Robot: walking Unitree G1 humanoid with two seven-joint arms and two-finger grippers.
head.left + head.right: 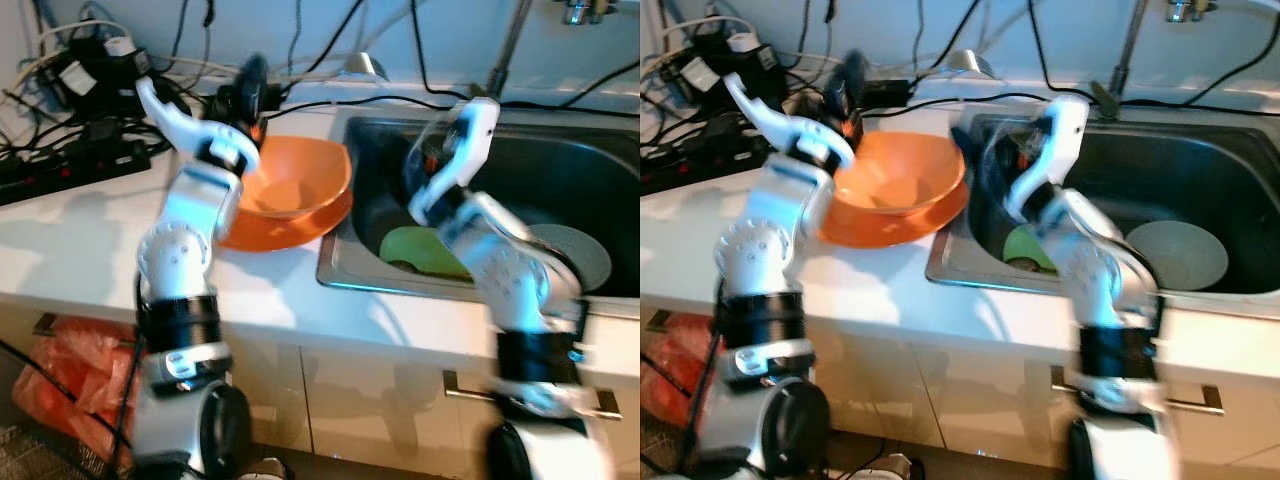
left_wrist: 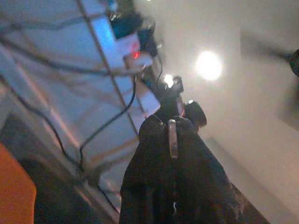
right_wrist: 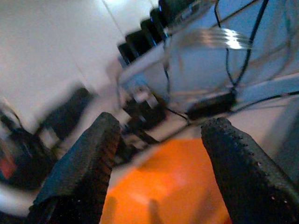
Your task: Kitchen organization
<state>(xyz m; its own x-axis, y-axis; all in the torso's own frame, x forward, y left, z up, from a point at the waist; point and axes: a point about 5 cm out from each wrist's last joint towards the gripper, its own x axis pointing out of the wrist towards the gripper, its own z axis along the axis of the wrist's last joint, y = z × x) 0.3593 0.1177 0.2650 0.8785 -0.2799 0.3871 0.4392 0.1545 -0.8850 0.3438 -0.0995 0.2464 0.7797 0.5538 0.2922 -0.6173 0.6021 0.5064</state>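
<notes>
An orange bowl (image 1: 292, 178) sits on an orange plate (image 1: 300, 228) on the white counter (image 1: 90, 250), just left of the sink (image 1: 340, 262). My left gripper (image 1: 246, 88) is raised behind the bowl's back left rim. In the left wrist view its fingers (image 2: 161, 140) are pressed shut with nothing between them and point up along the wall. My right gripper (image 1: 418, 162) hovers, blurred, over the sink's left end. In the right wrist view it (image 3: 161, 123) stands open and faces the orange bowl (image 3: 177, 182), apart from it.
A green plate (image 1: 425, 250) and a grey plate (image 1: 578, 255) lie in the sink, with the faucet (image 1: 512, 45) behind. Power strips and tangled cables (image 1: 75, 110) crowd the counter's back left. An orange bag (image 1: 75, 385) lies on the floor below.
</notes>
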